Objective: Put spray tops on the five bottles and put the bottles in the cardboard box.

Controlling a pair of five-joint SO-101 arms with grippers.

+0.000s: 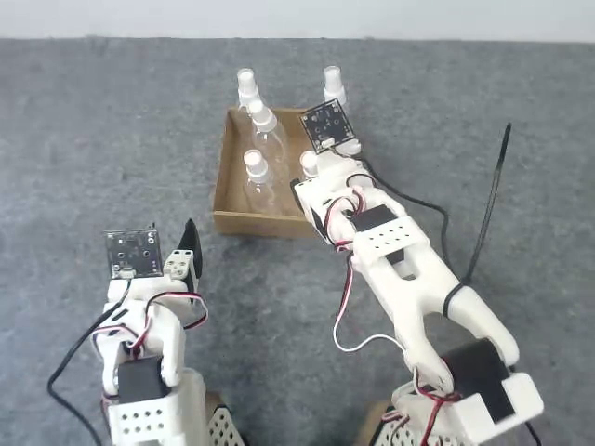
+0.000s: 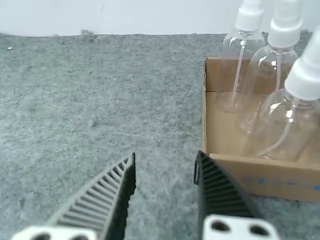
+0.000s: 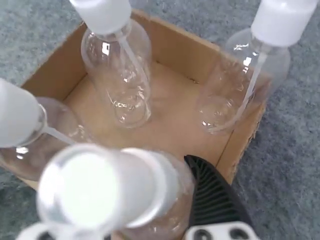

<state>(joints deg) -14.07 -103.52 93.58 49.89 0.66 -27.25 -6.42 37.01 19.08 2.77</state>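
Surface: grey carpet point(image 1: 93, 139) under everything, pale wall point(image 1: 279, 19) beyond cardboard box point(image 1: 256, 224).
Done: spray tops point(image 1: 262, 113) on all five; four bottles point(image 1: 257, 186) upright inside cardboard box, apparently.
Remaining: releasing fifth bottle point(image 1: 310, 163), held within cardboard box near its right wall; seated or not, unclear.
Right gripper point(image 3: 130, 220): clamped on fifth bottle.
Left gripper point(image 2: 166, 157): jaws spread, empty, just outside cardboard box's near left corner.

light: bright, even | shadows: faint, soft | glare: small glints on clear bottles point(image 3: 120, 80)
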